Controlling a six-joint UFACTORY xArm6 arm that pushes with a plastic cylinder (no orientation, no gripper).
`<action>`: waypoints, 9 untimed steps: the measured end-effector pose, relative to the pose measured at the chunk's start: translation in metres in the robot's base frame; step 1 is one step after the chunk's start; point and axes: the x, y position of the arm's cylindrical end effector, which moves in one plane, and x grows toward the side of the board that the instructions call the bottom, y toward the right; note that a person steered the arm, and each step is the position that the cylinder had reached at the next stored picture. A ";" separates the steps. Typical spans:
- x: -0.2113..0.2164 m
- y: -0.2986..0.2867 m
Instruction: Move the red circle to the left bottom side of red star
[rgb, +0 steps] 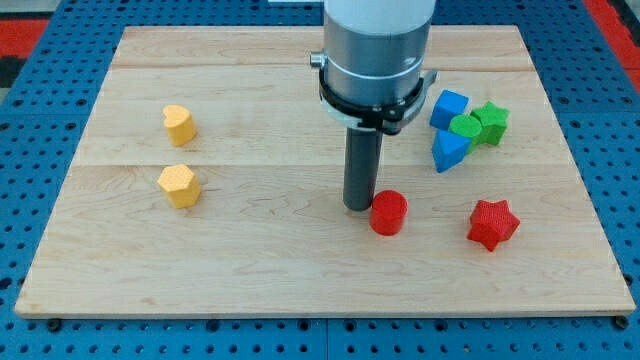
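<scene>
End effector: a straight dark rod with no jaws, so it grips nothing. My tip (360, 206) rests on the bench (300, 270) and sits just beside the red circle (388, 213), on that block's upper-left side as viewed; rod and block appear to touch, though a hairline gap cannot be ruled out.

Red circle: upright on the bench, below the centre of the board. All positions below are given relative to this block.

Red star (492, 224): to the view's right and very slightly lower, clearly apart with bare wood between.

Cluster to the upper right, well apart: a blue block (449, 107) of roughly cubic form at the top, a second blue block (449, 150) of wedge form below it, a green circle (466, 127) between them on their right side, and a green star (491, 120) touching the green circle's right edge.

Far to the view's left: a yellow hexagon-like block (179, 185), slightly higher, and above that a second yellow block (179, 124), shape not clearly determinable. The two yellow blocks stand apart from one another.
</scene>
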 end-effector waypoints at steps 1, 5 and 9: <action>0.015 0.029; 0.073 0.080; 0.072 0.102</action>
